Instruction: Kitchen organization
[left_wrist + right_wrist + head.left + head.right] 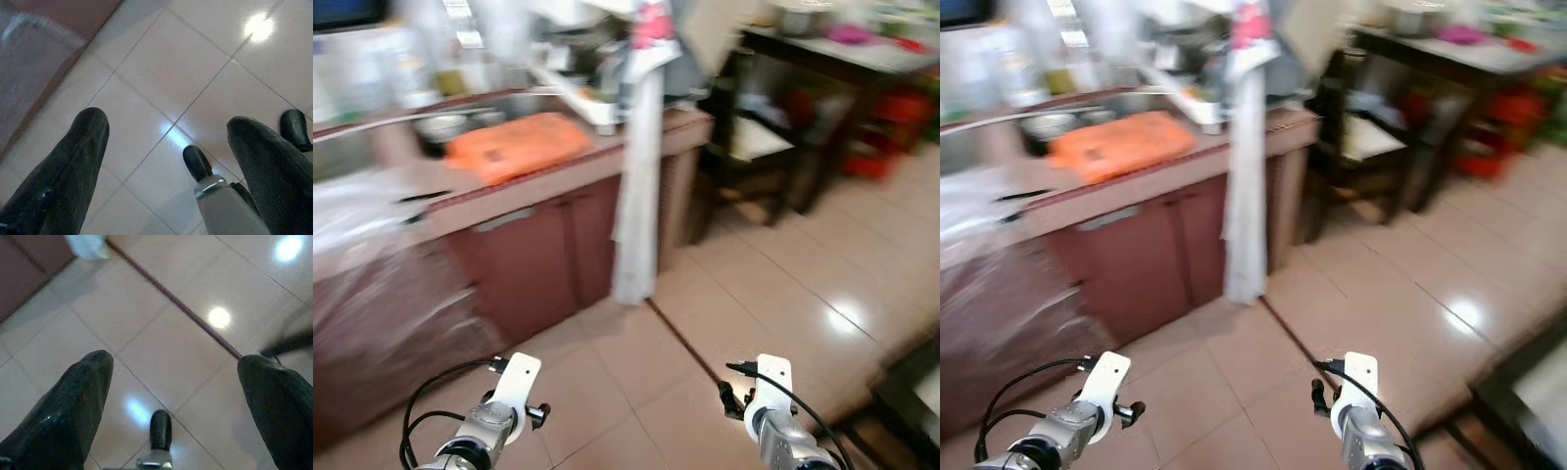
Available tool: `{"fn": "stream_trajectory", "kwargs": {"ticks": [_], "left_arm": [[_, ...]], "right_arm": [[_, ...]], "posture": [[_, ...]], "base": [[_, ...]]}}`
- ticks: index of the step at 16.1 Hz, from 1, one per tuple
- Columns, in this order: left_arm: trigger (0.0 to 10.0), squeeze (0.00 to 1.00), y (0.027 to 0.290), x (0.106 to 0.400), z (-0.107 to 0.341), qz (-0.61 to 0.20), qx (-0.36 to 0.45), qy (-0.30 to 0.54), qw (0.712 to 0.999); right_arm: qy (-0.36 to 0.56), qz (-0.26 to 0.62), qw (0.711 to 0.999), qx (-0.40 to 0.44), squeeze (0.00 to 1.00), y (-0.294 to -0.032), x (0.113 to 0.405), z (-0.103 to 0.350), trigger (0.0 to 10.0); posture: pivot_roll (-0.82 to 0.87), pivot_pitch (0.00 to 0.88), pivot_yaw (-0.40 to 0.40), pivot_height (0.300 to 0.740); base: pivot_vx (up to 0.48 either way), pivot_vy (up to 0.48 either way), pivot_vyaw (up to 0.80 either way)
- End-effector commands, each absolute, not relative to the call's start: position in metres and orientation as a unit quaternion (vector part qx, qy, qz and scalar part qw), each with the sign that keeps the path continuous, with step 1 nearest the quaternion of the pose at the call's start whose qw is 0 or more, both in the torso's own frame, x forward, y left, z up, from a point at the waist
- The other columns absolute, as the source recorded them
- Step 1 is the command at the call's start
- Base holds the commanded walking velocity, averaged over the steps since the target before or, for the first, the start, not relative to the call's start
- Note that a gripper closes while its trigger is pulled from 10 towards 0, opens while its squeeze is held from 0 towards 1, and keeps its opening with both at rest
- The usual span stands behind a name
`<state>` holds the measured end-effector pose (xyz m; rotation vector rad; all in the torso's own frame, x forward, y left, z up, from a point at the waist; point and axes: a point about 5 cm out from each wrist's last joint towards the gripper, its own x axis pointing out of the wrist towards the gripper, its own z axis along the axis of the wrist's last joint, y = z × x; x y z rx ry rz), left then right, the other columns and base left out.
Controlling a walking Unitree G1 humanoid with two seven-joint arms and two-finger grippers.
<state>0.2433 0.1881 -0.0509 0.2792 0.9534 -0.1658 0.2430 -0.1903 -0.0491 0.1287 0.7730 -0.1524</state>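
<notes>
hanging low over the tiled floor (773, 294), both arms are held idle at the bottom of the head views. the left gripper (168, 147) is seen from its wrist camera with its 2 black fingers (73, 166) spread wide apart, nothing between them but pale tile and a grey foot of the robot (198, 164). the right gripper (173, 382) is likewise held with its 2 black fingers (73, 401) spread wide and empty, above a dark joint line (171, 296) that is crossed diagonally through the tiles. bright lamp reflections are caught on the glossy floor.

just ahead and to the robot's left, a reddish-brown cabinet (548, 255) is seen under a pinkish counter (568, 166); the whole scene is blurred. a sheet of clear plastic (362, 235) is draped over the nearer left part of the counter and cabinet front. an orange cloth or bag (519, 145) is laid on the counter top beside a sink (460, 122), in which a metal bowl can be made out. a long white cloth (638, 186) is hung down from above the counter's end almost to the floor, its lower edge also caught in the right wrist view. a white rack (578, 93) with dishes is set behind it; its contents cannot be told.

farther off to the right, a dark table (842, 59) is stood with blurred items on top, and red objects (881, 127) are kept beneath it.
</notes>
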Motion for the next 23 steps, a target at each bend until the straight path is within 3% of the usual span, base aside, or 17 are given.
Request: {"fn": "stream_trajectory", "kwargs": {"ticks": [1, 4, 12, 23], "left_arm": [[10.0, 0.0, 0.186, 0.247, -0.049, -0.081, 0.129, 0.455, 0.878], [10.0, 0.0, 0.186, 0.247, -0.049, -0.08, 0.128, 0.454, 0.878], [10.0, 0.0, 0.196, 0.25, -0.046, -0.048, 0.166, 0.44, 0.881], [10.0, 0.0, 0.208, 0.23, -0.057, -0.01, 0.145, 0.471, 0.87]], "right_arm": [[0.382, -0.078, 0.919, 0.062, 0.0, -0.193, 0.241, -0.05, 10.0], [0.383, -0.078, 0.919, 0.06, 0.0, -0.193, 0.241, -0.05, 10.0], [0.382, -0.074, 0.919, 0.057, 0.0, -0.193, 0.24, -0.051, 10.0], [0.412, -0.048, 0.91, 0.024, 0.0, -0.193, 0.229, -0.059, 10.0]], "posture": [[-0.05, 0.03, -0.013, 0.74], [-0.06, 0.028, -0.013, 0.74], [-0.05, 0.031, -0.019, 0.74], [0.01, 0.024, -0.063, 0.74]], "base": [[0.0, 0.0, -0.77], [0.0, 0.0, -0.75], [0.0, 0.0, 0.0], [0.0, 0.0, 0.0]]}}
